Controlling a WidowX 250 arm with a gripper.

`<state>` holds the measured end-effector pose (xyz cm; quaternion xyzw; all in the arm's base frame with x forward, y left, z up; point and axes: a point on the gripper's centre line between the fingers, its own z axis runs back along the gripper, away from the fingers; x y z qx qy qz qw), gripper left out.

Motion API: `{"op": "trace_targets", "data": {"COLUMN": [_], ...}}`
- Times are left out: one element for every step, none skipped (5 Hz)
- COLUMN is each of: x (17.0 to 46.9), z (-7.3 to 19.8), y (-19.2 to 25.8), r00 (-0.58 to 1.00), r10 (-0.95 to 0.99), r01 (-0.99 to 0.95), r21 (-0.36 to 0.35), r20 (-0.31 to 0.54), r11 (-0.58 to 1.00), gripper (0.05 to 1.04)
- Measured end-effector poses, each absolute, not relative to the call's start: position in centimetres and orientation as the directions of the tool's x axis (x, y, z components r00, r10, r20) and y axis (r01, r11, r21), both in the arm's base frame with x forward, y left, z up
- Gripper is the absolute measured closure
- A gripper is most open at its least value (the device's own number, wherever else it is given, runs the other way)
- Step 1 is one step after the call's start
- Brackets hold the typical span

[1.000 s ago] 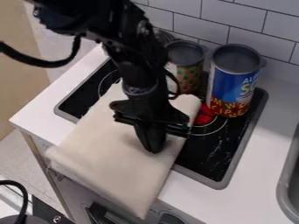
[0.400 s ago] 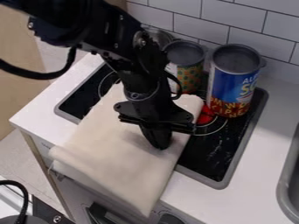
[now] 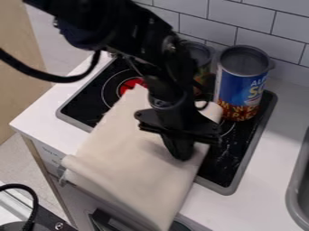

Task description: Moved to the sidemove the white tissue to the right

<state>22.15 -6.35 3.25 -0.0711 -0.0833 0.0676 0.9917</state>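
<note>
1. The white cloth (image 3: 124, 164) lies slantwise over the black stovetop (image 3: 84, 103), its near end hanging past the front edge of the counter (image 3: 45, 115).
2. The tool (image 3: 182, 157) points down at the cloth's right-hand part, its two fingers closed together, tips against the fabric. Whether they pinch a fold or only press, I cannot tell.
3. The step looks like a sideways drag to the right. It calls for steady, light downward contact and a level path; too little pressure would slip, too much could bunch the cloth.
4. The hold is off to one side, so the left part and overhang would likely trail and twist; a slow pull should keep it flat.
5. The blue can (image 3: 240, 88) stands near the cloth's far right corner, with a smaller can (image 3: 201, 50) behind the arm. Both could be nudged, so keep the path towards the front.
6. Room opens to the right, over the stovetop's raised rim (image 3: 224, 188) and onto bare counter, as far as the sink (image 3: 293, 194).
</note>
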Motion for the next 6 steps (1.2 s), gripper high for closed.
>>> {"op": "trace_targets", "data": {"x": [21.7,21.1,20.8,21.1,21.4,21.7], "z": [3.2,3.2,3.3,3.2,3.2,3.0], "y": [-8.0,-9.6,-11.2,-12.0,-13.1,-14.3], "r00": [0.98,0.98,0.979,0.978,0.976,0.978], "r10": [0.142,0.144,0.158,0.166,0.176,0.174], "r01": [-0.119,-0.12,-0.135,-0.143,-0.153,-0.151], "r21": [-0.157,-0.169,-0.171,-0.172,-0.175,-0.189], "r20": [0.143,0.135,0.13,0.128,0.126,0.115], "r11": [0.98,0.978,0.976,0.975,0.973,0.97], "gripper": [1.031,1.031,1.031,1.031,1.031,1.031]}}
